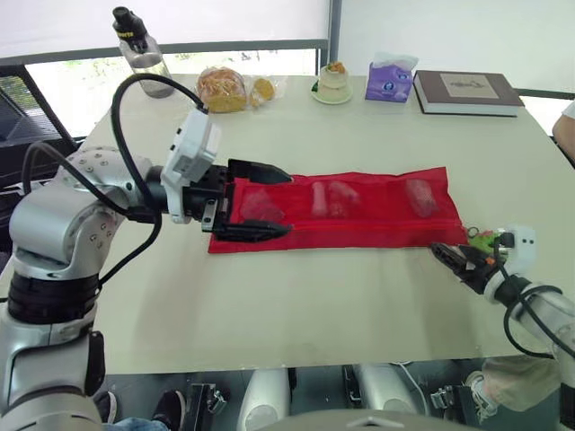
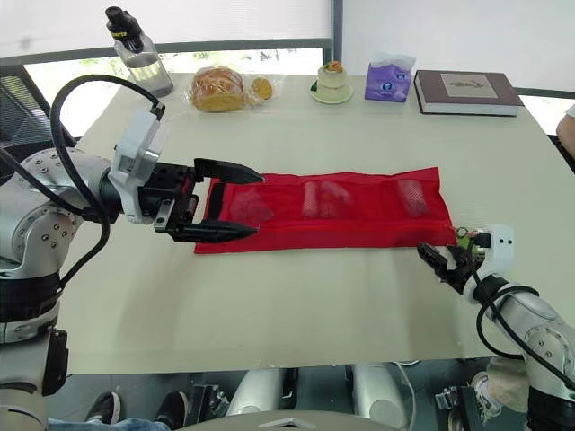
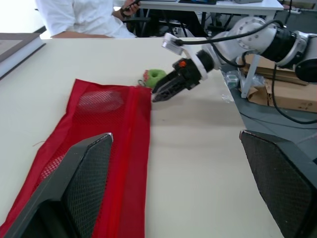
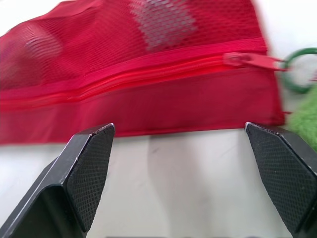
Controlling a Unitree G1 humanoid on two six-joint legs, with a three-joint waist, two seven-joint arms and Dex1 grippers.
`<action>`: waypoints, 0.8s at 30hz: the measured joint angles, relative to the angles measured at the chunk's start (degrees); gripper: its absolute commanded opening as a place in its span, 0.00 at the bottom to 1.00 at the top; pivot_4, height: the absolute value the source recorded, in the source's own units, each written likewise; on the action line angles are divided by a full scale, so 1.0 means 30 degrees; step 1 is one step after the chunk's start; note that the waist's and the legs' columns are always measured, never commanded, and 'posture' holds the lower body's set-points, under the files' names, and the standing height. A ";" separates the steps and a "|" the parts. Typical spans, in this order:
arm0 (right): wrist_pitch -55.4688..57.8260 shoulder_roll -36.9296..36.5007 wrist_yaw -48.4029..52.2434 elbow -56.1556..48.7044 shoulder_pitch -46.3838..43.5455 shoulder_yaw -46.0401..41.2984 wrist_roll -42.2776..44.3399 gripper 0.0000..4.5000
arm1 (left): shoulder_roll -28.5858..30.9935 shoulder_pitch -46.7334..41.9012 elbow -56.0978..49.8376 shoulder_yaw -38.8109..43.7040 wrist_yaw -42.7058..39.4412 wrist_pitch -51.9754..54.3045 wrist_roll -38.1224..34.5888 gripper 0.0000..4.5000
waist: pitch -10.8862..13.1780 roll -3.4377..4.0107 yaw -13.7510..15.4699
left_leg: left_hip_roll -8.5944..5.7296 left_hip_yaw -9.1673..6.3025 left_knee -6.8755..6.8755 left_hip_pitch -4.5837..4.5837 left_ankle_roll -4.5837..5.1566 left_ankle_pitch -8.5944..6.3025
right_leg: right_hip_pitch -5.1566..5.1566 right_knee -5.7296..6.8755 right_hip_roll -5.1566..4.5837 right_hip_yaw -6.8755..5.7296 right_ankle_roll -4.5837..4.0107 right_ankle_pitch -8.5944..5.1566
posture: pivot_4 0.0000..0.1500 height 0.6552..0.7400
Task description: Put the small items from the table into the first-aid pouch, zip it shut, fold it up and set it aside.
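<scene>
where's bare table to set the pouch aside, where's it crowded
Free: the wide strip of table between the red mesh pouch and the near edge; the band between pouch and far row. Crowded: the far edge, water bottle to book, and both pouch ends, by the left gripper and right gripper.

Right pincer (image 4: 178, 134) hung by red mesh pouch (image 4: 148, 64), fingers spread wide.
Pouch lay flat on the pale tabletop (image 4: 188, 178); zip pull (image 4: 247, 60) sat near its end, green ring (image 4: 297, 90) just beyond. Pale items (image 4: 163, 22) showed blurred through mesh.
</scene>
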 measured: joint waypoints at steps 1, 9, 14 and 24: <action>-0.0096 -0.0002 -0.0063 0.0093 -0.0046 -0.0002 -0.0077 1.00 | 0.0046 0.0032 -0.0060 0.0000 -0.0125 -0.0013 -0.0054 0.98 | 0.0000 0.0001 0.0002 | -0.0003 -0.0002 0.0012 -0.0013 0.0003 0.0001 | -0.0002 -0.0002 0.0000 0.0003 0.0004 0.0003 | 1.00 1.00; -0.1211 -0.0300 -0.0436 0.1385 -0.0574 -0.0356 -0.1359 1.00 | 0.0046 0.0218 -0.0917 -0.0075 -0.0534 0.0024 -0.1054 0.98 | 0.0001 0.0002 0.0004 | -0.0005 -0.0016 0.0049 -0.0044 0.0014 -0.0004 | -0.0006 0.0000 0.0013 -0.0002 0.0013 0.0008 | 1.00 1.00; -0.1173 -0.0387 0.0124 0.2477 -0.1567 -0.0344 -0.1208 1.00 | -0.0012 0.0114 -0.0948 -0.0141 -0.0285 0.0023 -0.1092 0.98 | 0.0003 0.0009 -0.0074 | -0.0006 -0.0012 0.0049 -0.0041 0.0014 -0.0004 | -0.0007 0.0002 0.0035 0.0005 0.0009 0.0011 | 1.00 1.00; -0.0210 0.0195 0.2468 0.4923 -0.3441 -0.0404 0.0442 1.00 | -0.0120 -0.0193 -0.0946 -0.0477 -0.0122 0.0019 -0.1088 0.98 | -0.0013 -0.0013 -0.0184 | 0.0015 0.0002 0.0057 -0.0020 0.0013 -0.0004 | -0.0004 0.0004 0.0088 0.0015 -0.0026 0.0038 | 1.00 1.00</action>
